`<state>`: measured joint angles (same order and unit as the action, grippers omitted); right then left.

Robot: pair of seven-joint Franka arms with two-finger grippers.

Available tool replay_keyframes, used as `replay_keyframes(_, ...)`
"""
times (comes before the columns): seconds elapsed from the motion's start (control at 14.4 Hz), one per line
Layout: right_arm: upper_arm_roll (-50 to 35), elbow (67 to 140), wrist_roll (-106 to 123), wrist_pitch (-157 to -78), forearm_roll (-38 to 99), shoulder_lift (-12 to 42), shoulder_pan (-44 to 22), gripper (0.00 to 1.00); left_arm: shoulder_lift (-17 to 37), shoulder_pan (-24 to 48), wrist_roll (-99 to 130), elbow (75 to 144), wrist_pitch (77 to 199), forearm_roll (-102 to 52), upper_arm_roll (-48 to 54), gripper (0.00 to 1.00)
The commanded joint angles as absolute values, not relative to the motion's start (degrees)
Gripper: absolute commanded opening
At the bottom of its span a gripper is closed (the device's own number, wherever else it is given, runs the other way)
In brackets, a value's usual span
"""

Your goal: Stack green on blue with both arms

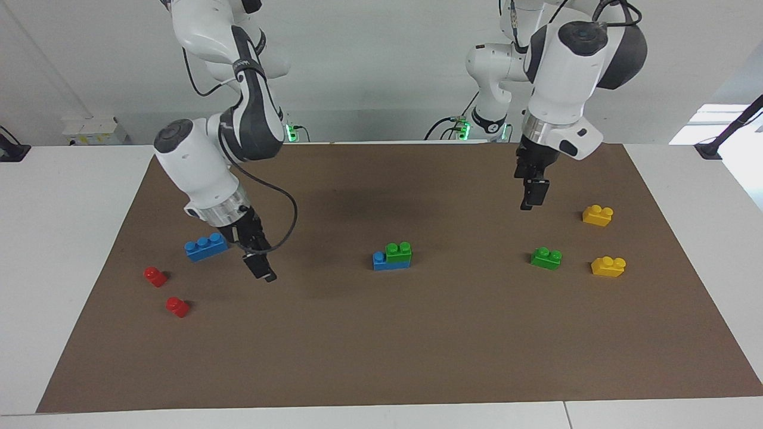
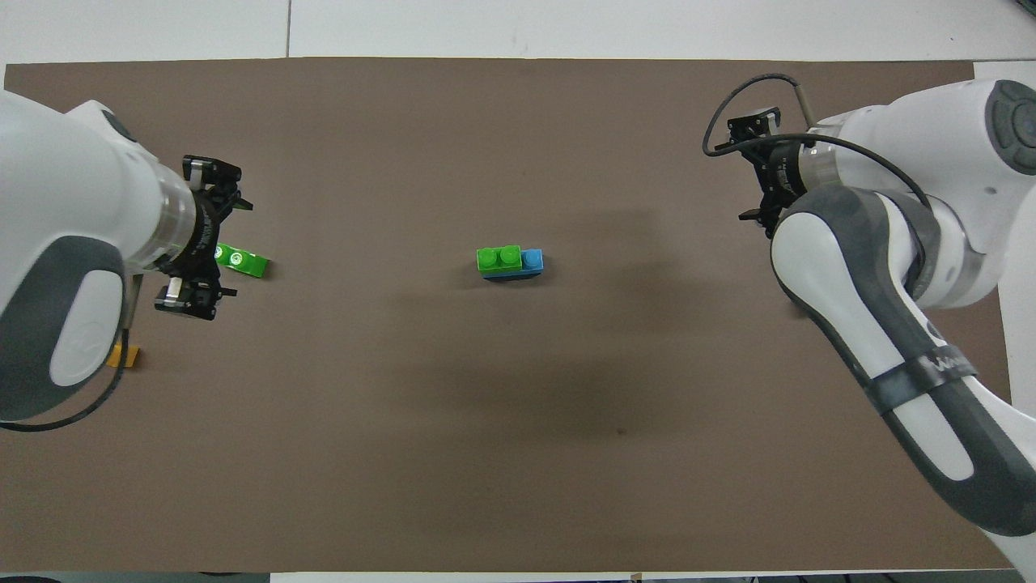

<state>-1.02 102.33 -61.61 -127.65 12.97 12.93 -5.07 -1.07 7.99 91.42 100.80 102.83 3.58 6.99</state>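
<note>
From across the table, my green brick [image 1: 399, 251] sits on the blue brick [image 1: 390, 261] mid-mat [image 1: 417, 345], covering two studs. My right gripper [image 1: 260, 267] hangs empty over the mat toward the right arm's end from that stack, beside the second blue brick [image 1: 205, 246]. My left gripper [image 1: 532, 193] hangs toward the other end, above the loose green brick [image 1: 546, 257].

From overhead, both grippers' fingers show spread apart, and my arms hide the second blue brick and the red bricks [image 1: 177, 306].

Both arms hang raised, left hand [image 1: 532, 193] and right hand [image 1: 259, 266] open, empty.
</note>
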Motion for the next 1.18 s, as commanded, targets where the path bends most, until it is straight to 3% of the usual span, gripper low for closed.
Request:
replay_keyframes(0.0, -1.67, 103.10, -45.15, -123.67, 7.75, 8.19, -2.21, 1.00, -2.99, 3.27, 78.54, 102.40, 100.03, 3.61, 7.38, 1.00)
replay_keyframes(0.48, -1.76, 103.10, -16.55, -116.56, 1.67, 1.85, 1.32, 1.00, -3.78, -0.18, 42.41, 101.43, 98.09, 1.67, 5.71, 1.00)
replay_keyframes(0.76, -1.49, 103.01, -8.63, -111.81, 1.58, -1.66, 2.28, 1.00, -2.64, -1.67, 20.26, 97.04, 92.64, 1.58, 4.84, 1.00)
replay_keyframes(0.97, -1.49, 103.01, -3.44, -106.89, 1.50, -3.95, 3.42, 1.00, 0.44, -3.17, 12.94, 91.86, 91.58, 2.11, 4.75, 1.00)
replay_keyframes(1.11, -1.49, 102.92, -2.90, -104.69, 1.23, -4.13, 4.31, 1.00, 0.44, -2.81, 11.35, 92.19, 91.15, 1.50, 4.83, 1.00)
